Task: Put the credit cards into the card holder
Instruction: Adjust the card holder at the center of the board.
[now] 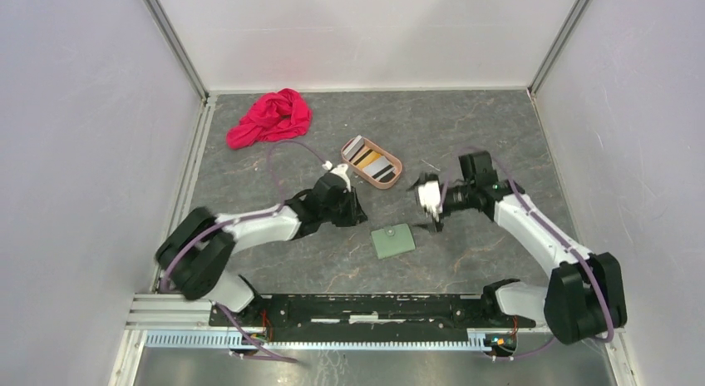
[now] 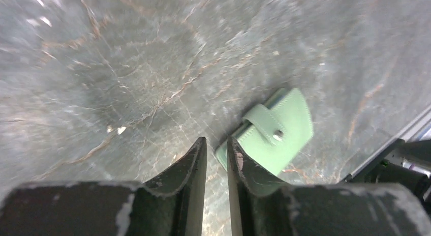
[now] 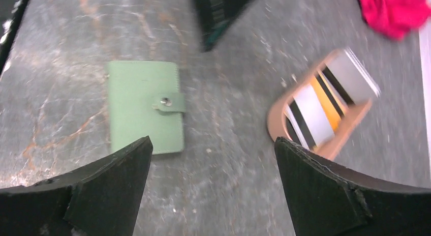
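A closed green card holder lay flat on a dark marbled table, near the middle of the overhead view, its snap tab fastened across the front. From the card holder, at about twelve o'clock and a little to the left, sat a pinkish-tan oval tray. The credit cards lay stacked in it: grey, white and orange ones, some with dark stripes. None of them was in the card holder.

At about ten o'clock from the card holder, just beside it, was the left gripper. In the left wrist view its two dark fingers stood nearly together, with a slim gap showing bare table and nothing between them. The card holder's near corner lay just beyond the fingertips.

At about two o'clock from the card holder hung the right gripper, its jaws spread wide and empty. The right wrist view looked between them at the card holder and the tray, which were apart.

Far off at eleven o'clock, near the back wall, lay a crumpled red cloth.
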